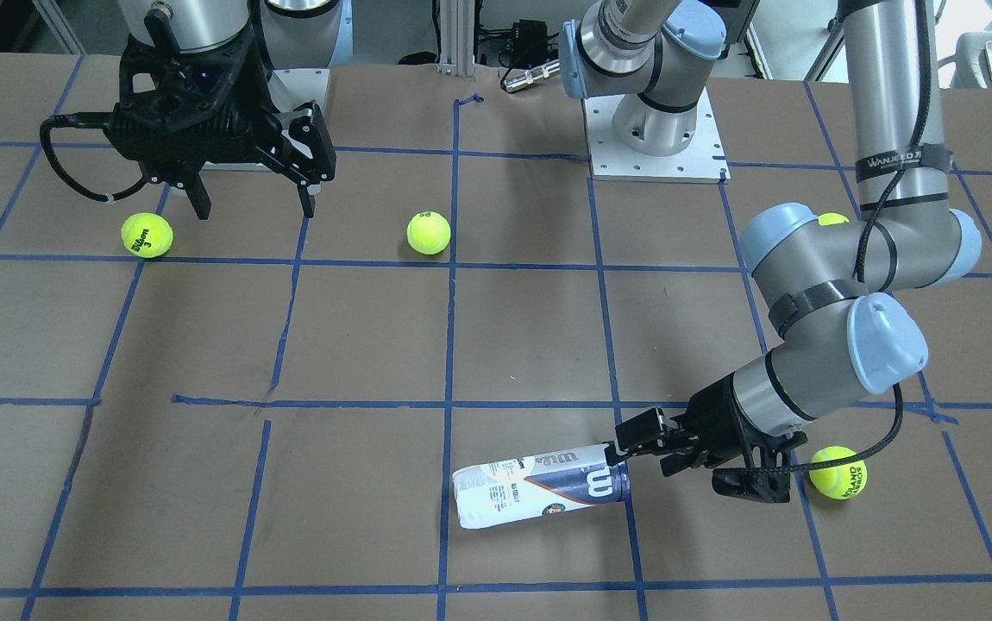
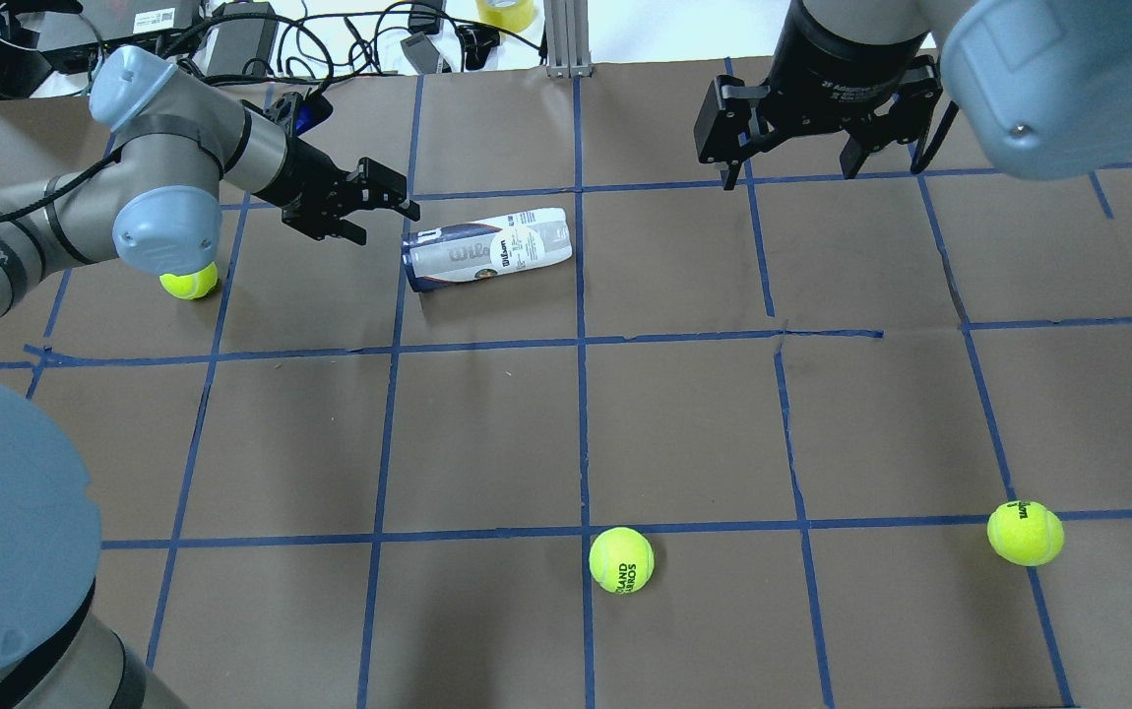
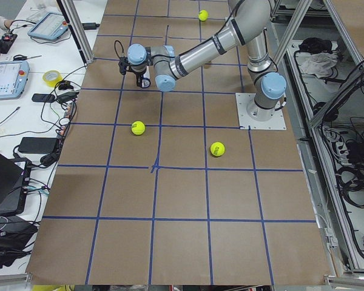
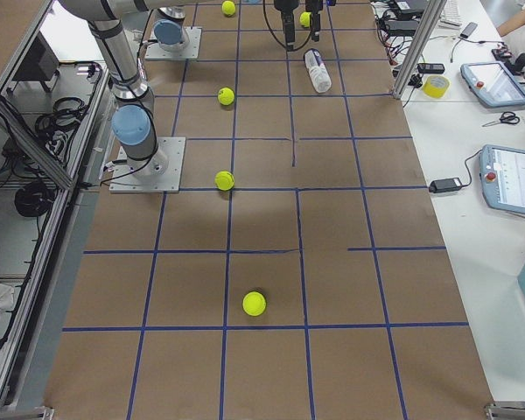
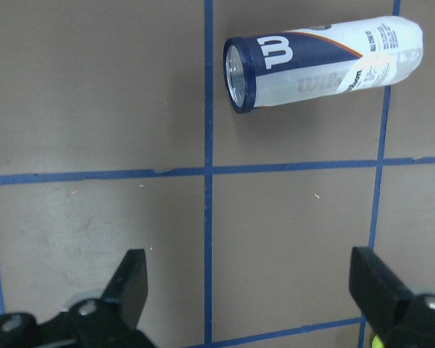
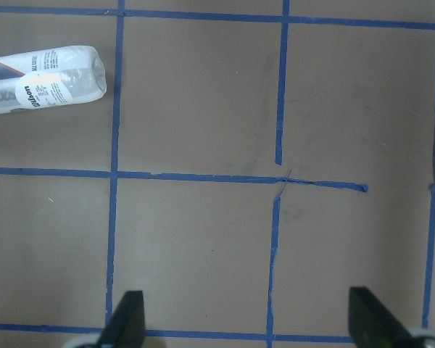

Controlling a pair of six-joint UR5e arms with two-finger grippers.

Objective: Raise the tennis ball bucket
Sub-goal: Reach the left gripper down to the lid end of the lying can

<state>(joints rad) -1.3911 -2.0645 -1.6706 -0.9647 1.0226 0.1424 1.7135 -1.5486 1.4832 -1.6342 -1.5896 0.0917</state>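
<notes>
left gripper (image 2: 384, 219), jaws spread, sits just beside the rim end of the tennis ball bucket (image 2: 487, 251), which lies sideways; right gripper (image 2: 790, 175) also spread.

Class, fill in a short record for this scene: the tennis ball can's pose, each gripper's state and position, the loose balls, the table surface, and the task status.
tennis ball bucket: lying on its side on the table, not held
left gripper: jaws open, close to the bucket's dark-rimmed end, not touching it
right gripper: jaws open, hanging above the table well away from the bucket
loose tennis balls: four in the front view, one partly hidden behind the left arm
table: brown paper with a blue tape grid
status: bucket not yet lifted
</notes>
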